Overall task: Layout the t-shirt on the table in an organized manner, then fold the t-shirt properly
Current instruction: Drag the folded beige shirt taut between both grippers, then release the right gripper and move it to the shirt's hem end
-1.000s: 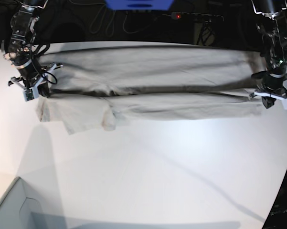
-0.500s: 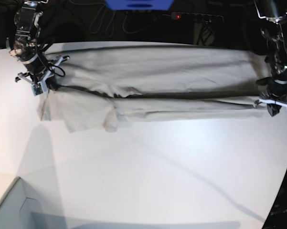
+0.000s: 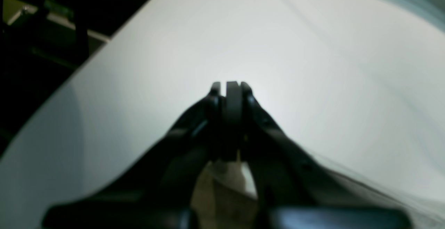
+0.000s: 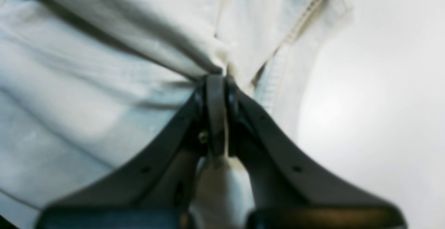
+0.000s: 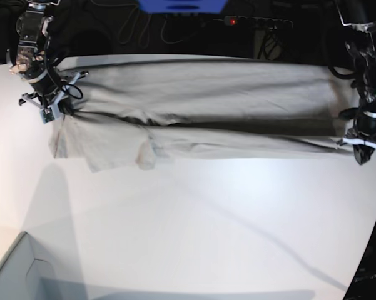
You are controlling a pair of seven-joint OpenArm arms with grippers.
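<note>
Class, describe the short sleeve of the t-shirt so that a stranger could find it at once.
Start at the white table. The beige t-shirt lies stretched along its far side. The sleeve is the flap jutting toward the camera near the right gripper, the only part outside the long band.

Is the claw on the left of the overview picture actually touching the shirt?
Touching. In the right wrist view the right gripper is shut, with a bunch of the t-shirt pinched between its fingertips.

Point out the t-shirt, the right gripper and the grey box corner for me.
t-shirt (image 5: 200, 94), base view, on the upper folded layer.
right gripper (image 4: 216, 77), right wrist view, at the tips of the shut jaws pinching cloth.
box (image 5: 12, 275), base view, on its grey wall.
</note>
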